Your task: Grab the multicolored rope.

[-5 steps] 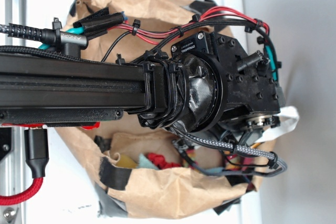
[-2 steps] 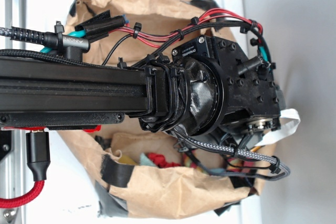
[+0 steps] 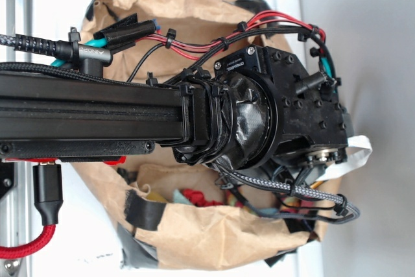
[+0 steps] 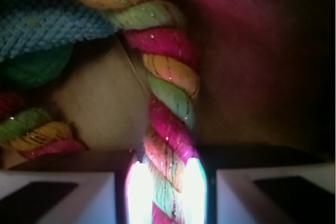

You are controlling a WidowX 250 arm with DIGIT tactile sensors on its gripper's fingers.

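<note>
The brown paper bag (image 3: pixel 194 238) fills most of the exterior view, its mouth open and patched with black tape, and the black arm (image 3: pixel 91 118) reaches across it from the left with its wrist housing over the bag's right half. Against the views a second ago and a moment ago, the wrist housing has shifted a little to the right and rolled slightly, the red and black wires (image 3: pixel 259 27) over it riding along, and the white strip (image 3: pixel 360 150) at the bag's right edge has slid lower; the bag itself has not moved. From this view the gripper is hidden beneath the wrist, down inside the bag. The wrist view settles it: the gripper (image 4: pixel 164 184) has its two bright pads pressed against either side of the multicolored rope (image 4: pixel 169 98), a thick twist of red, yellow and pale green that runs up from between the pads and curls off to the upper left. A blue knitted cloth (image 4: pixel 47 24) lies at the upper left and another rope loop (image 4: pixel 37 132) at the lower left. My reading is that the small settling of the wrist was the last adjustment onto the rope, so the grab looks made and only a lift would prove it holds
</note>
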